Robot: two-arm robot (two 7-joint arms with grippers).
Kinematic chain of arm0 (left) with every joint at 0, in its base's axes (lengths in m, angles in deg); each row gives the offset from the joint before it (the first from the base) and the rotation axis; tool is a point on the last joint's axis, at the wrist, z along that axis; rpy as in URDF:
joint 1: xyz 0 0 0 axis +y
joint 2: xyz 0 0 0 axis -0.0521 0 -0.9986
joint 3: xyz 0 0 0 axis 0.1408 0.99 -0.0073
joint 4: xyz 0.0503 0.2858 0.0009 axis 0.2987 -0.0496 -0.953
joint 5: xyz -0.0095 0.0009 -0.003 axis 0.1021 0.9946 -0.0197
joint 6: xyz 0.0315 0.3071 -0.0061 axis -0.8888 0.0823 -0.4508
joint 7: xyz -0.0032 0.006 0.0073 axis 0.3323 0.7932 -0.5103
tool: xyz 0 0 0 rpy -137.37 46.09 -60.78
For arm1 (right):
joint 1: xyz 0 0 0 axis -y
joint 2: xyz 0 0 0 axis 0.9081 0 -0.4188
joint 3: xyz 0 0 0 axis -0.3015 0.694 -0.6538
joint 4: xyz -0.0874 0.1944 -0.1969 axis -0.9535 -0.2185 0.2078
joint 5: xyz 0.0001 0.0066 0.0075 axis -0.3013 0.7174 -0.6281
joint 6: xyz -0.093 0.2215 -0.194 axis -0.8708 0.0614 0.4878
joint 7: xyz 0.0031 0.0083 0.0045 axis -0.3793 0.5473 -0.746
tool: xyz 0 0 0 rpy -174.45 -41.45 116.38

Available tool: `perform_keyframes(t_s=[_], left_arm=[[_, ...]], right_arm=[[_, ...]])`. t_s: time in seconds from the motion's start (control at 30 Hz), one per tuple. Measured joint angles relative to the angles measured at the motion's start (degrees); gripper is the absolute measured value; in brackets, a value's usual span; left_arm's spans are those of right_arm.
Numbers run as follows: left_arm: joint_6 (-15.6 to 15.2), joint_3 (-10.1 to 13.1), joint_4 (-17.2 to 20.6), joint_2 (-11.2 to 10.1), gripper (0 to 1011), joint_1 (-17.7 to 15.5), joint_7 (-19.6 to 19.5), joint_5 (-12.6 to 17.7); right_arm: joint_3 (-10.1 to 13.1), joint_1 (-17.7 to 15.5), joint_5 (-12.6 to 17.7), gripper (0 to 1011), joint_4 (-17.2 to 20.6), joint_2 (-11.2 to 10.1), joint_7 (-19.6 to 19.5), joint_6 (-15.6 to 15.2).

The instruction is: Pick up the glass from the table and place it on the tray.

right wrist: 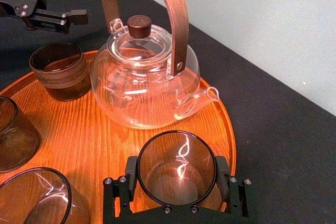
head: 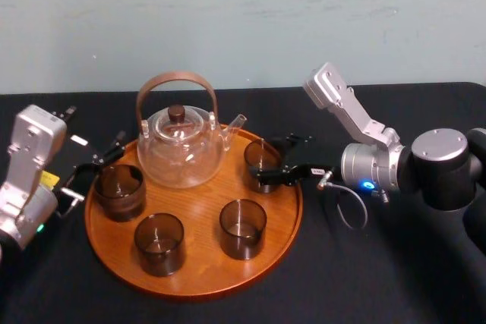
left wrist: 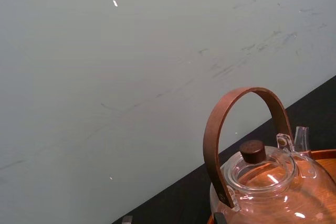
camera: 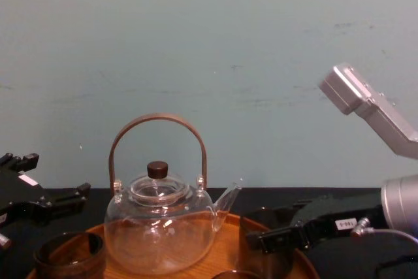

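Release alone seems left: the right gripper [head: 273, 165] has its jaws pinching the glass [right wrist: 176, 167], apparently set on the tray [head: 201, 259] right of the teapot [head: 182, 149]; the left gripper [head: 95, 168], jaws spread, sits left of it.

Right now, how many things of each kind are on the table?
Glasses: 4, all on the tray, one within the right gripper
Teapot: 1
Tray: 1
Total: 6
Left gripper hovers open by the tray's left rim.
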Motion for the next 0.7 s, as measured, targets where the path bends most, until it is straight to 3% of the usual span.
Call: perform_keyframes(t_s=[0.7], left_arm=[[0.0, 0.0, 0.0, 0.0, 1002, 0.0, 0.0, 0.0]], right_arm=[[0.1, 0.0, -0.6, 900, -0.6, 0.2, -0.4, 0.1]])
